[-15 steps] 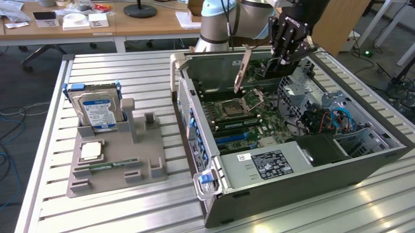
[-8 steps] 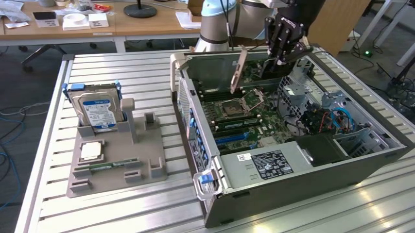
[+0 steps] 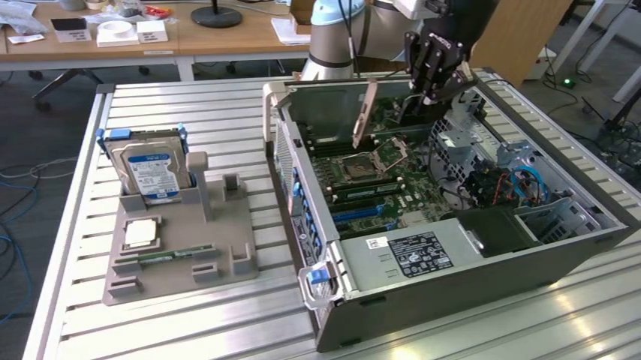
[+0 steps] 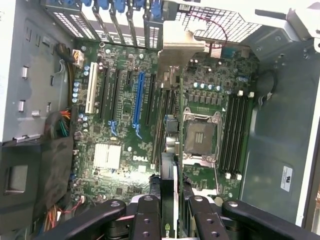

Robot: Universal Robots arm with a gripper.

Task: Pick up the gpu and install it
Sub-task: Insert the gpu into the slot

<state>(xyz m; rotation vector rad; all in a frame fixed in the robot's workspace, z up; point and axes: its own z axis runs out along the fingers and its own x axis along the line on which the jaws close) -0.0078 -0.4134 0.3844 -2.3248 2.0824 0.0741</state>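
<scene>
The gpu hangs edge-down inside the open computer case, above the motherboard. My gripper is shut on the card's end away from the bracket. In the wrist view the gpu runs edge-on from between the fingers toward the case's rear slot openings. Its bracket is close to them. The card lies over the black slots between the blue slot and the processor socket. I cannot tell whether it touches the board.
A grey holder on the slatted table at the exterior view's left carries a hard drive, a processor chip and a memory stick. Cables and a power supply fill the case's near end. Desks stand behind.
</scene>
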